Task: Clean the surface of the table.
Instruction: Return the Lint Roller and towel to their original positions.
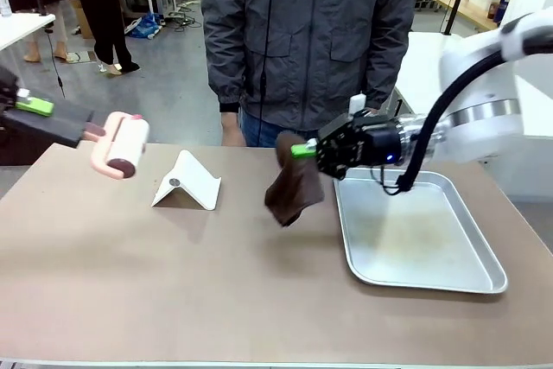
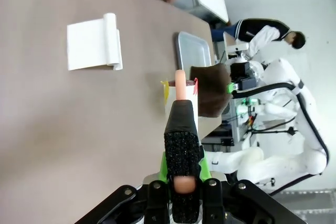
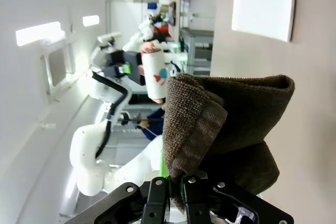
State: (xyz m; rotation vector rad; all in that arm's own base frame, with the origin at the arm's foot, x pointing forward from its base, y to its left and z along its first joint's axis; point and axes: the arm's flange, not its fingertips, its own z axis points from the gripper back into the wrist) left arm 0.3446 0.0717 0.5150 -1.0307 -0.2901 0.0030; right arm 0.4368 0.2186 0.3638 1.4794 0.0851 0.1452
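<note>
My left gripper [image 1: 86, 133] is gripping a pink lint roller [image 1: 121, 146] by its handle, above the table's [image 1: 173, 274] left side. My right gripper [image 1: 302, 150] is pinching a brown cloth [image 1: 292, 189], dangling over table mid, beside silver tray [image 1: 415, 235]. White stand [image 1: 187, 182] is sitting btwn them.

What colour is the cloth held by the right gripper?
Dark brown; the cloth shows best in the right wrist view, clamped in the right gripper.

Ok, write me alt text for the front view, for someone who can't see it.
Over a tan table, the right gripper holds a brown cloth in the air beside a silver tray, while the left gripper holds up a pink lint roller. A folded white stand sits between them, and a person in a grey jacket stands behind.
</note>
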